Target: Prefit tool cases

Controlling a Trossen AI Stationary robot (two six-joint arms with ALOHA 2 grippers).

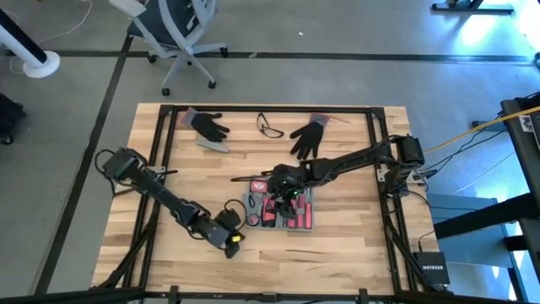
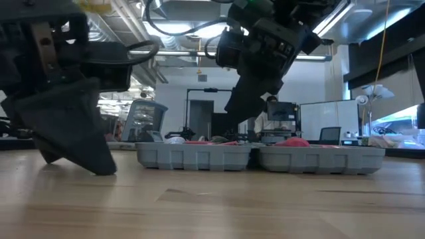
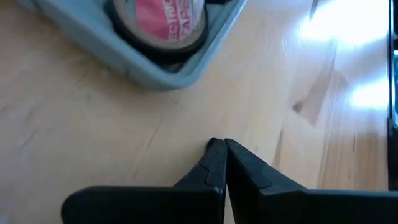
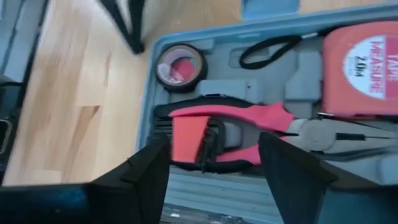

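Observation:
The tool case point(image 1: 280, 209) lies open and flat on the wooden table; it is blue-grey, with red-handled pliers point(image 4: 249, 121), a red tape measure point(image 4: 364, 68) and a tape roll point(image 4: 180, 65) in its recesses. My right gripper point(image 4: 214, 168) hangs open over the case's middle, a finger on either side of the pliers and above them. My left gripper point(image 3: 219, 148) is shut with nothing between its fingers, low over the bare wood beside the case's near left corner point(image 3: 168, 74). Whether it touches the wood I cannot tell.
Two black gloves point(image 1: 209, 125) point(image 1: 308, 137), a pair of glasses point(image 1: 270, 127) and a small grey bar point(image 1: 215, 145) lie toward the far edge. A thin dark cable loop on my right arm shows just beyond the case. Bare wood lies on the table's left and near sides.

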